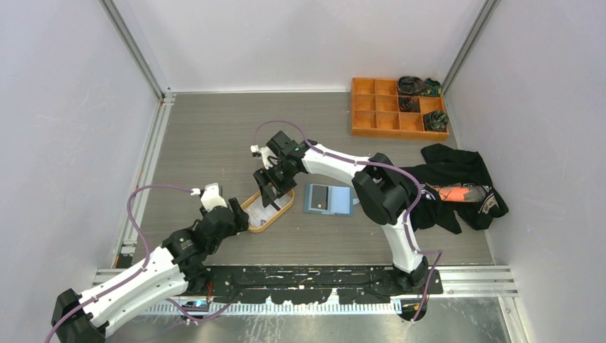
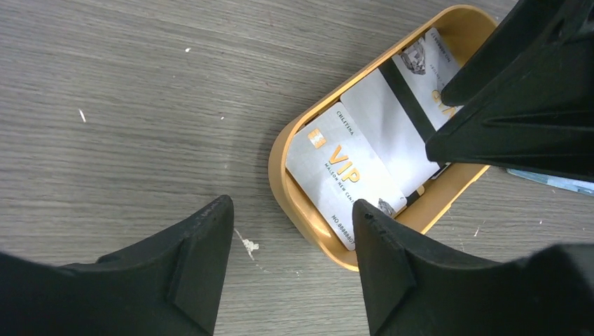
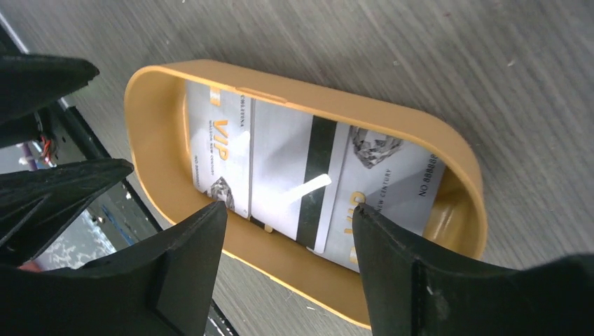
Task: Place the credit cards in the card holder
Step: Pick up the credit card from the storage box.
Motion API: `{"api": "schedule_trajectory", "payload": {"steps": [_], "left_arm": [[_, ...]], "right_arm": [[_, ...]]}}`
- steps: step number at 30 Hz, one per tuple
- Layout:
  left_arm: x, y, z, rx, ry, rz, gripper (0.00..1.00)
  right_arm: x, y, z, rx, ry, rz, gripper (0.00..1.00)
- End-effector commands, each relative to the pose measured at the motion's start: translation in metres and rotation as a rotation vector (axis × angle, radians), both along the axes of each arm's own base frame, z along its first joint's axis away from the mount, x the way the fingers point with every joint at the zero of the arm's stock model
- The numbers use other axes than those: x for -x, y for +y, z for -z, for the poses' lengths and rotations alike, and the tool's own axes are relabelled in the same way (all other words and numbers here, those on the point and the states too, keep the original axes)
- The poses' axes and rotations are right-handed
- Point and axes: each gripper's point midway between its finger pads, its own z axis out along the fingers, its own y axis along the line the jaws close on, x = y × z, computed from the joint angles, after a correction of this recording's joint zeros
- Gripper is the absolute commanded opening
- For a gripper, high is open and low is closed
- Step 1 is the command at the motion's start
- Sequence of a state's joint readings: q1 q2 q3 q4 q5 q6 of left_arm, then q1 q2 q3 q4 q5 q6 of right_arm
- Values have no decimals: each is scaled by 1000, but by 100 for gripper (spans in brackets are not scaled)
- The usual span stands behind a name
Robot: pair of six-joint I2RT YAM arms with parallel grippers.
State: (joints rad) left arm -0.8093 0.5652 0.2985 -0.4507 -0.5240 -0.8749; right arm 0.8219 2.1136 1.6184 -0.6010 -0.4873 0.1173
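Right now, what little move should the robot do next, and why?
Probably lower the right gripper a bit into the orange tray to pinch one of the credit cards. Its jaws stand open right above them, nothing is held, and the blue card holder lies beside the tray.

Grey wood-grain desk (image 1: 214,143), few white specks on it. Orange oval tray (image 2: 280,154) sits mid-desk toward the near edge, blue card holder (image 1: 329,199) just right of it, not touching. Orange compartment box (image 1: 375,118) in the far right corner, crumpled black clothing (image 1: 457,168) along the right edge.
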Motion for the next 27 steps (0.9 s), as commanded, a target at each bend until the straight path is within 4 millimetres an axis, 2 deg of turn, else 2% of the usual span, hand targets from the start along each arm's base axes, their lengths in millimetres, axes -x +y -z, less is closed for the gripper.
{"api": "schedule_trajectory", "payload": {"steps": [1,6,11,21,27], "left_arm": [[-10,-10,-15,72,-31,-29,57],[-11,-17,-11,74,-7,-14,50],[-12,-25,-6,82,13,5,46],[-13,-40,0,124,36,36,35],[-14,-46,-2,161,26,44,30]], "right_arm": [[-15,15,-18,-28,-34,57,70],[-10,17,-4,-7,7,56,68],[-4,20,-2,-18,45,55,64],[15,32,-8,-85,153,37,58],[25,40,-22,-154,218,31,55]]}}
